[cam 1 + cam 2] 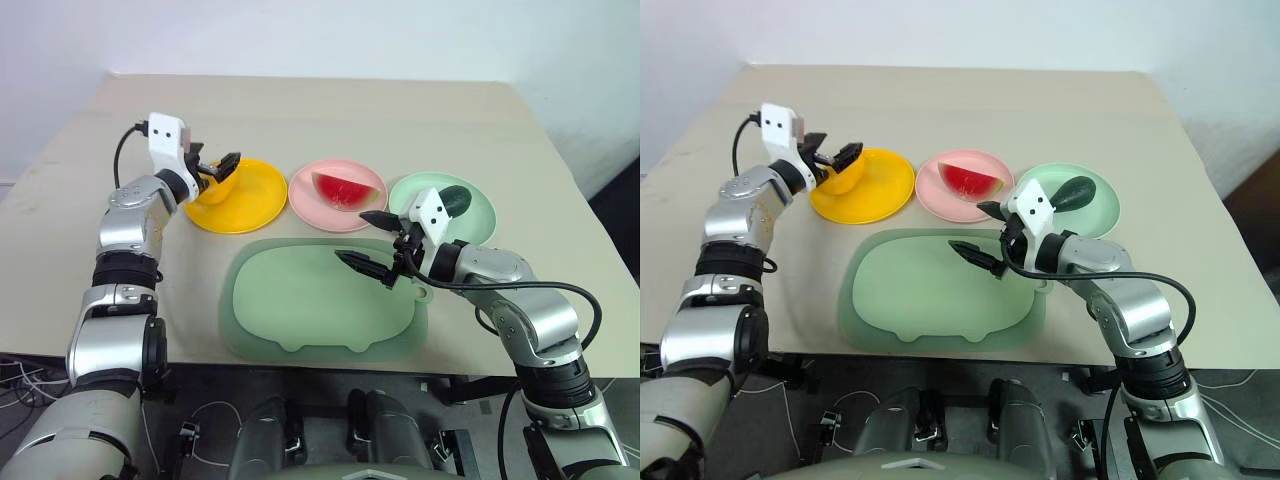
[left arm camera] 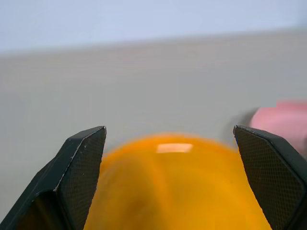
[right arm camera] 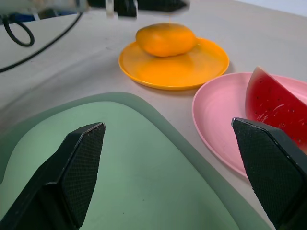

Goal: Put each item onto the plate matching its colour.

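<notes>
A: Since you asked for the biggest thing first, what fills the middle of the head views?

B: The tan table point(image 1: 330, 110), running from the upper edge down to the lower third. On it, low and central, lies the pale green pig-shaped tray point(image 1: 300, 310), bare.

A: And the plates?

B: Three in a row just above the tray. The yellow plate point(image 1: 255, 200) sits left of centre, the pink plate point(image 1: 320, 205) at centre, the mint green plate point(image 1: 475, 215) right of centre.

A: Where are the toy foods?

B: The mango point(image 3: 165, 39) rests on the left rim side of the yellow plate. The watermelon wedge point(image 1: 345, 190) lies on the pink plate, and the dark avocado point(image 1: 1075, 192) on the mint green one.

A: The grippers?

B: The left gripper point(image 1: 218, 168) is at the upper left, right at the mango, its fingers point(image 2: 81, 167) spread to either side of the fruit; the right wrist view shows them just above it, not squeezing. The right gripper point(image 1: 368, 240) hangs right of centre, over the tray's upper right edge below the pink plate, fingers point(image 3: 76, 167) wide apart and holding nothing.
</notes>
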Tool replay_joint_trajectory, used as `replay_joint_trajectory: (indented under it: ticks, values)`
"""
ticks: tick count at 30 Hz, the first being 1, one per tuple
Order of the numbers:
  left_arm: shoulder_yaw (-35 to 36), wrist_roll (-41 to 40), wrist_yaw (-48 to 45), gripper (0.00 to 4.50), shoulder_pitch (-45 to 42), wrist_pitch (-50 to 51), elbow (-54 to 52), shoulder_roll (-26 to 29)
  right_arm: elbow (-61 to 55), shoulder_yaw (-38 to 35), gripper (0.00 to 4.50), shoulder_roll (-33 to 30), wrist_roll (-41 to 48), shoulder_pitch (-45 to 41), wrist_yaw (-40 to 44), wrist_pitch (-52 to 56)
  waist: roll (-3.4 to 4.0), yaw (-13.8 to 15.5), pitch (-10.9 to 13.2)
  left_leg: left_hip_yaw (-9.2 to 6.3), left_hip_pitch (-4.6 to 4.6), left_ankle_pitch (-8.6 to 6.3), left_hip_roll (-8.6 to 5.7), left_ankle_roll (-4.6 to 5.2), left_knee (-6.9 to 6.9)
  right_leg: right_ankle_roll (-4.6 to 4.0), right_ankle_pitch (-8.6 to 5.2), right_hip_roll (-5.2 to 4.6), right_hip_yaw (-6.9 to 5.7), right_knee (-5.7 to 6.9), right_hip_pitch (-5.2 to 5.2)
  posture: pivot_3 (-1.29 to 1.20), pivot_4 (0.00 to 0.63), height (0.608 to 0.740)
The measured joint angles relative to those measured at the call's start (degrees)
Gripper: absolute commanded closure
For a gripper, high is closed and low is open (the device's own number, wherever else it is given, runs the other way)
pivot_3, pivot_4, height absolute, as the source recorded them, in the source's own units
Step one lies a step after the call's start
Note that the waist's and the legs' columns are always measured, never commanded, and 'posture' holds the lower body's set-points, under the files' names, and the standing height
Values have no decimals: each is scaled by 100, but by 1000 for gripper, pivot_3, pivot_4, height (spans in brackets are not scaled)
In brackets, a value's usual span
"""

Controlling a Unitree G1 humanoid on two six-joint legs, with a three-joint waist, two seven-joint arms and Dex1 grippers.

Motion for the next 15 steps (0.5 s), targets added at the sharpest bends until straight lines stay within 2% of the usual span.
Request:
replay_joint_trajectory:
  ticks: [6,11,15]
  values:
    - [357,-874,-893,32,1764,707,-2508,539,-143,-140,0,2,222,104,-13,20,1,-16,1,1,5,0,5,-2,1,1,-1,5,0,7,1,0,150,696]
    - [996,-1495,-1449,32,2974,892,-3570,889,-242,-474,0,4,600,347,22,26,2,37,1,-2,8,-5,2,2,4,-1,-20,-2,0,-12,13,0,150,696]
    - [1181,-1754,-1830,32,3820,938,-4153,1015,-288,-693,0,-142,773,672,168,-12,2,51,1,-2,8,-10,0,9,3,-3,-23,-6,0,-26,20,0,150,696]
